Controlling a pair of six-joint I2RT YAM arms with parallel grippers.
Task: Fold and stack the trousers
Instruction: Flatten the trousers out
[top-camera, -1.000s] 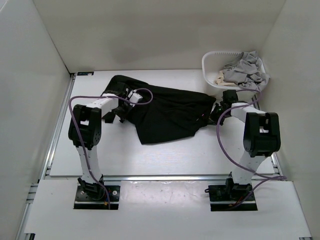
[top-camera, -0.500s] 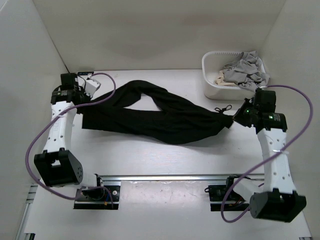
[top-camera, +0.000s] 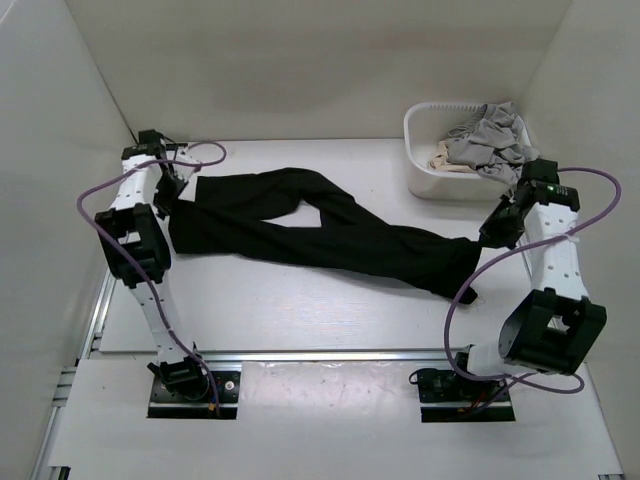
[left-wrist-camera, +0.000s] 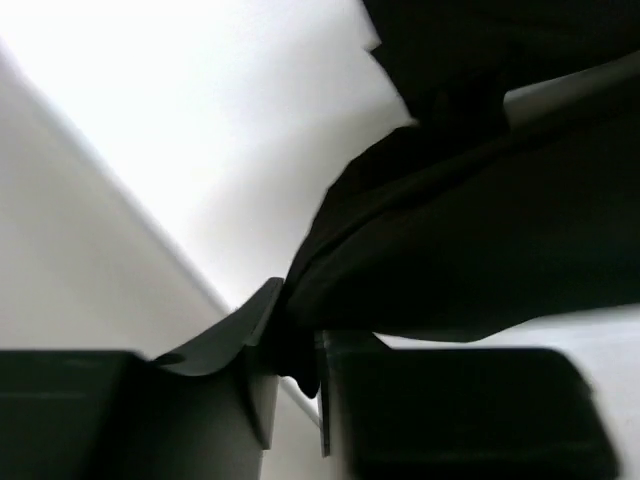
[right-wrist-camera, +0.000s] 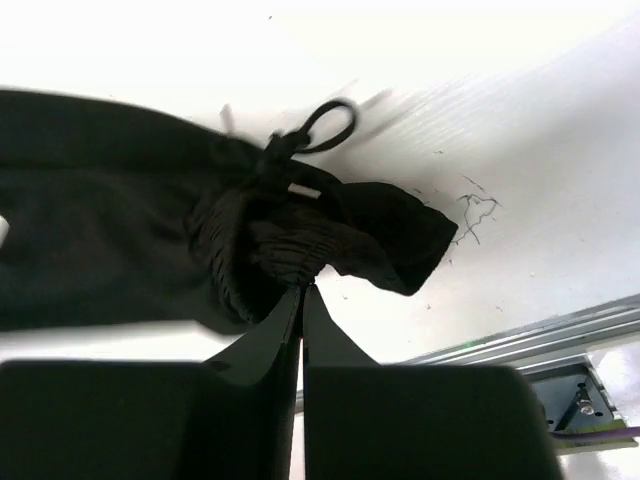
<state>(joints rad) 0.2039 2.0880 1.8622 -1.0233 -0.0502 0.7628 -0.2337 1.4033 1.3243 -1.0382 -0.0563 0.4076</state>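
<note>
Since the earlier view, both arms have spread apart and risen, and the trousers (top-camera: 320, 235), then less stretched out between them, now lie lengthwise across the bench (top-camera: 300, 310). The legs part near the middle.

The left hand (top-camera: 172, 195) holds the left end by the side wall, its fingers closed on a fold of black cloth. The right hand (top-camera: 497, 232) is closed to a slit, with the gathered waistband and its drawstring loop (right-wrist-camera: 325, 125) at the tips. It appears to pinch a fold, though the grip is thin.

The cloth is light, limp and prone to bunching, so it will likely follow a pull only where held. The waistband corners and hems are probably the best places to hold it.

The bench is smooth, white and enclosed by pale walls. A white basket (top-camera: 425, 150) of grey clothes (top-camera: 490, 140) stands at the far right corner.
</note>
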